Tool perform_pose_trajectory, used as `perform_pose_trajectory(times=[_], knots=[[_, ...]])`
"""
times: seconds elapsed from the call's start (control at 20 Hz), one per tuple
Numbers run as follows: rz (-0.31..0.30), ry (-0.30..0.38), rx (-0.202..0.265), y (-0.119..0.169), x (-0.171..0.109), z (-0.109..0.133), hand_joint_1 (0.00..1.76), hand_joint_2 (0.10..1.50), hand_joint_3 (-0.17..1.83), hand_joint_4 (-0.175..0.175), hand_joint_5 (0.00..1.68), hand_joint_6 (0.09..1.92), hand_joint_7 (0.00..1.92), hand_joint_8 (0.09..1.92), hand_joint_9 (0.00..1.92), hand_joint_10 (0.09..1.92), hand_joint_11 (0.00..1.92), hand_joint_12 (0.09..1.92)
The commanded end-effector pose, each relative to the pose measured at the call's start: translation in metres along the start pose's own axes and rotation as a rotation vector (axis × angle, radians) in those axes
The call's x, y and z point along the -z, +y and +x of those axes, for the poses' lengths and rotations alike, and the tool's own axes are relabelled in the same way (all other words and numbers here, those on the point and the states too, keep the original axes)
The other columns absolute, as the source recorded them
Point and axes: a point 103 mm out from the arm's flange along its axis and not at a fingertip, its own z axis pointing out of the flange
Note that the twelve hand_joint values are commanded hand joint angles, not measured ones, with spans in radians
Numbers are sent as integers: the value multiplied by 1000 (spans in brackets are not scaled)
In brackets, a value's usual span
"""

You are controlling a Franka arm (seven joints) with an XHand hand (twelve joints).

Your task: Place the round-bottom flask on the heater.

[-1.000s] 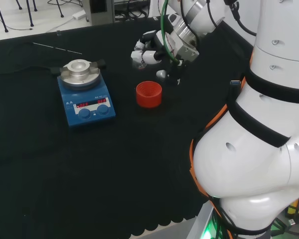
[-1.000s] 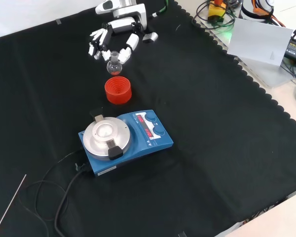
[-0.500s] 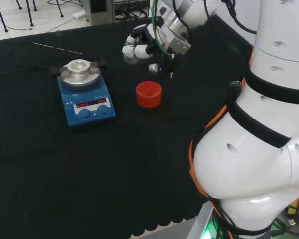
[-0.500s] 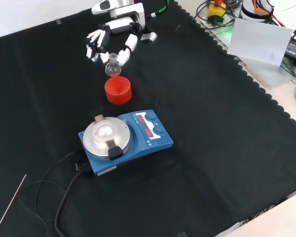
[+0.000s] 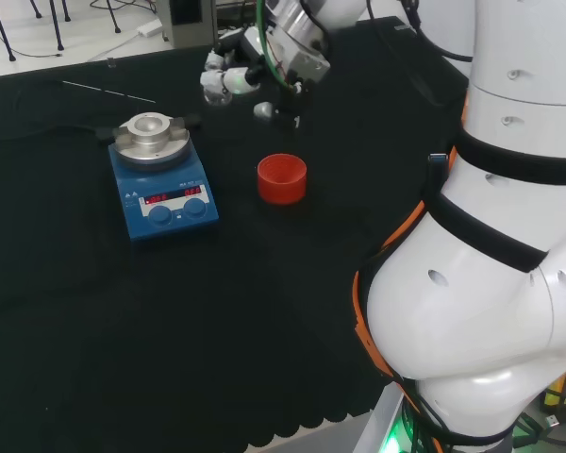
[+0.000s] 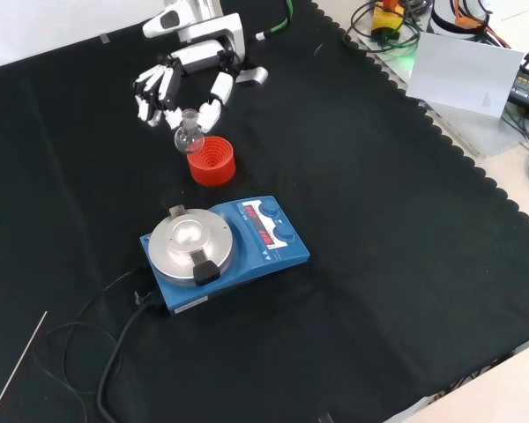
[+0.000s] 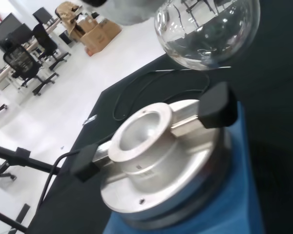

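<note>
robot hand (image 6: 178, 77) carried flask (image 6: 189, 135) nearer heater (image 6: 222, 249)

A clear round-bottom flask (image 6: 189, 137) is held by its neck in the curled fingers of the hand (image 6: 187, 81), above the desk (image 6: 397, 229) near its far edge. A red ribbed stand (image 6: 212, 161) is seen just beside it, and a blue heater (image 6: 220, 249) with a silver top is set nearer the middle.
</note>
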Motion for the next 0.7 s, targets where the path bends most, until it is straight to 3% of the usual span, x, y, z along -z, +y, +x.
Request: perform_pose_trajectory(times=[0.05, 0.7], knots=[[65, 1, 55, 33, -28, 27, 1058, 1051, 32, 166, 1085, 861, 496, 518, 683, 499, 183, 1321], [113, 5, 92, 75, -59, 40, 1061, 1047, 35, 163, 1091, 853, 498, 515, 684, 497, 184, 1320]])
